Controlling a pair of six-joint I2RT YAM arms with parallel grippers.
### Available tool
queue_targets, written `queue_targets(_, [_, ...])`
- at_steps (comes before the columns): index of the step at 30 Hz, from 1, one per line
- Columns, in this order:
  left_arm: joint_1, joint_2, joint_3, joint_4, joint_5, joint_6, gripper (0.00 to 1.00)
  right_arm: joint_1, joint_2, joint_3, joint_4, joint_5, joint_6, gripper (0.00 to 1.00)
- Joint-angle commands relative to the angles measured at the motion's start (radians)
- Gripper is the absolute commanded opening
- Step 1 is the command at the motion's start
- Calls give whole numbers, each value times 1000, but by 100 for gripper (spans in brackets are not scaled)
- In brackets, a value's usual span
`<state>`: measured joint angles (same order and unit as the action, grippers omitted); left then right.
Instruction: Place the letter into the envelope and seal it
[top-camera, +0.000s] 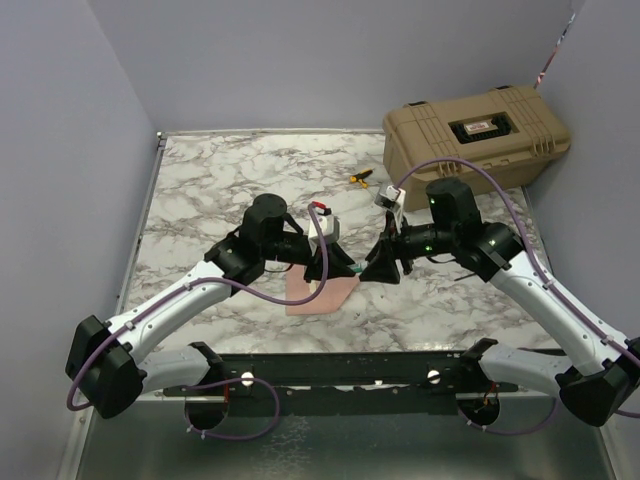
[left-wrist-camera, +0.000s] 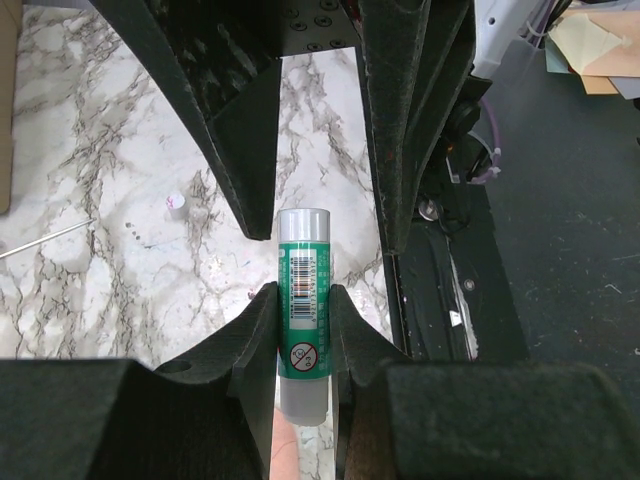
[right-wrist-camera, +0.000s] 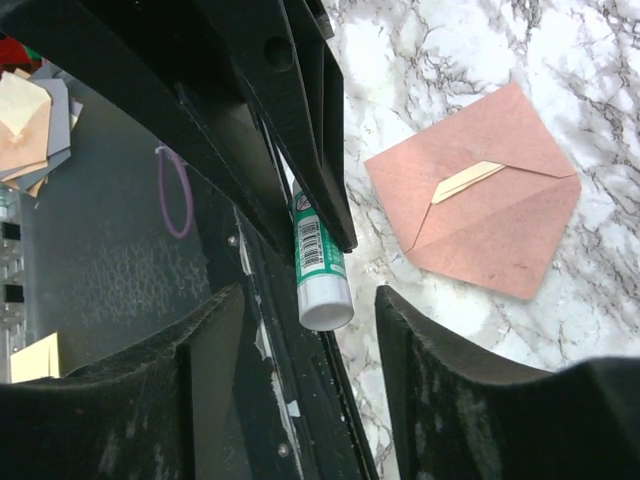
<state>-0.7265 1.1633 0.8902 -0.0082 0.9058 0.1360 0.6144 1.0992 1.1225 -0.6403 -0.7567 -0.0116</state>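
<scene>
Top external, left gripper (left-wrist-camera: 302, 312) pinching glue stick (left-wrist-camera: 303, 240) (right gripper (right-wrist-camera: 310, 300) agape, facing it)

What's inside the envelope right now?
At the mouth of the envelope a pale edge peeks out, likely the letter. The envelope's front panels cover everything else inside, so how far it sits in cannot be seen.

walls (top-camera: 300, 60): plain grey-lilac | table (top-camera: 200, 180): white-grey marble top | far right corner — tan hard case (top-camera: 478, 130)
</scene>
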Motion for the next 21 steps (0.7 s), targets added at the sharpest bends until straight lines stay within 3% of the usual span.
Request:
queue_targets(1, [2,-25,30,10,-4,17,0,1,-7,-5,0,-34,3,55])
queue_targets(9, [2,-24,31,10,-18,18,0,1,25,-7,91,-6,103,23])
queue_targets(15, [2,-22,33,10,-80,18,0,1,54,-30,220,56,308,1])
queue_targets(21, [1,-29,27,18,-224,3,0,0,79,-35,276,174,559,1])
